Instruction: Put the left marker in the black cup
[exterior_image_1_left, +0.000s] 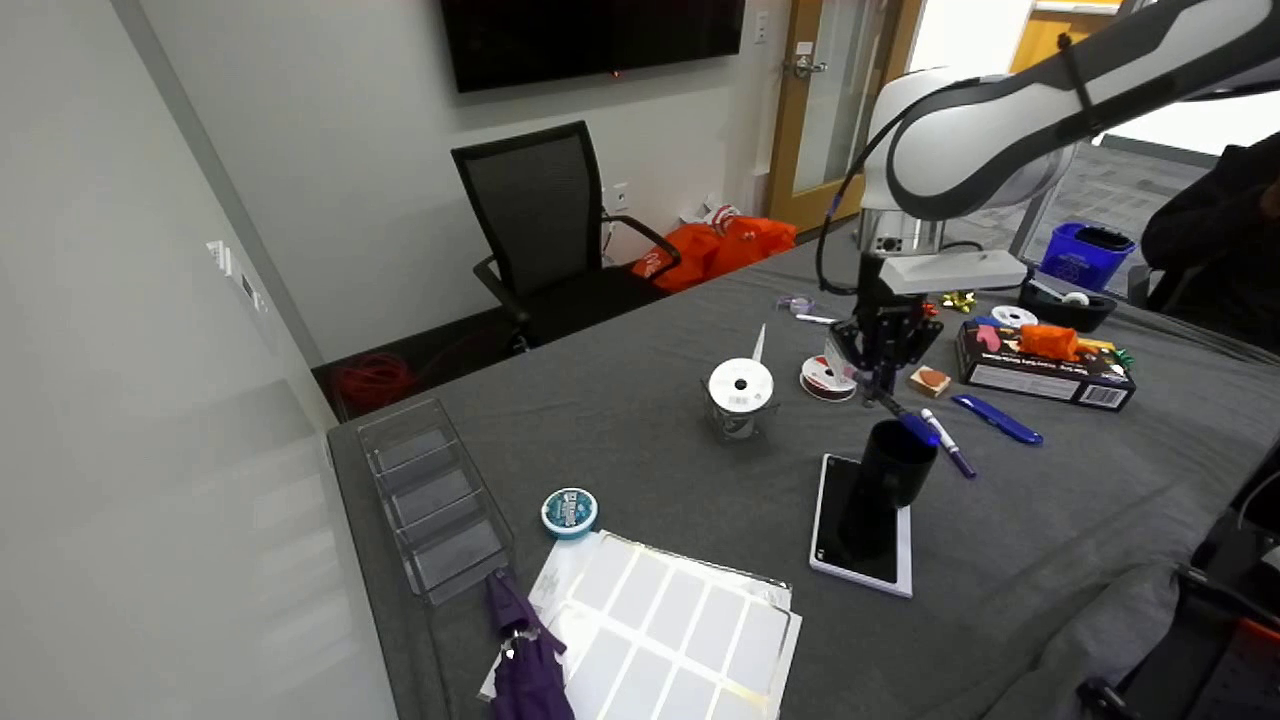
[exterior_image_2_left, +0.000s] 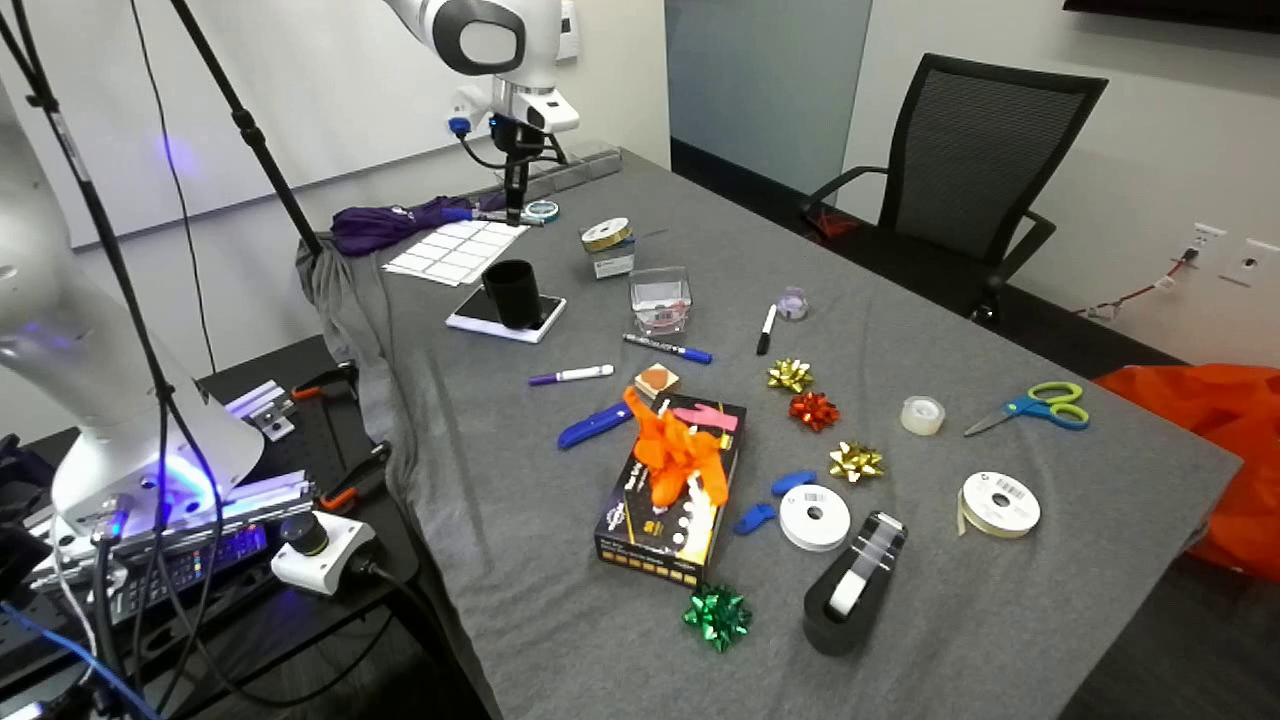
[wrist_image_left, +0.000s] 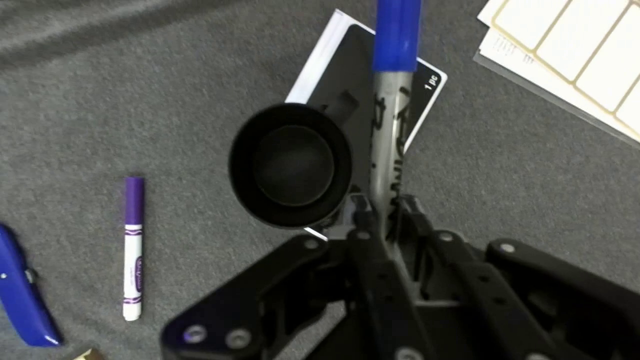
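Observation:
My gripper (wrist_image_left: 386, 207) is shut on the left marker (wrist_image_left: 390, 130), which has a blue cap and a grey body with dark lettering. The marker also shows in both exterior views (exterior_image_1_left: 918, 430) (exterior_image_2_left: 458, 214), held level or slightly tilted above the table. My gripper appears there too (exterior_image_1_left: 878, 385) (exterior_image_2_left: 515, 212). The black cup (wrist_image_left: 242, 172) stands upright with its mouth up, on the flat black-and-white rectangle, in both exterior views (exterior_image_1_left: 897, 470) (exterior_image_2_left: 512, 294). In the wrist view its mouth lies left of the marker and fingertips, and nothing shows inside it.
A purple-and-white marker (wrist_image_left: 133, 260) and a blue cutter (wrist_image_left: 27, 295) lie beside the cup. Another blue-capped marker (exterior_image_2_left: 668, 348) lies near a clear box (exterior_image_2_left: 660, 298). The flat rectangle (exterior_image_2_left: 490, 325) is under the cup. Label sheets (exterior_image_1_left: 670, 640) and a glove box (exterior_image_2_left: 620, 530) lie farther off.

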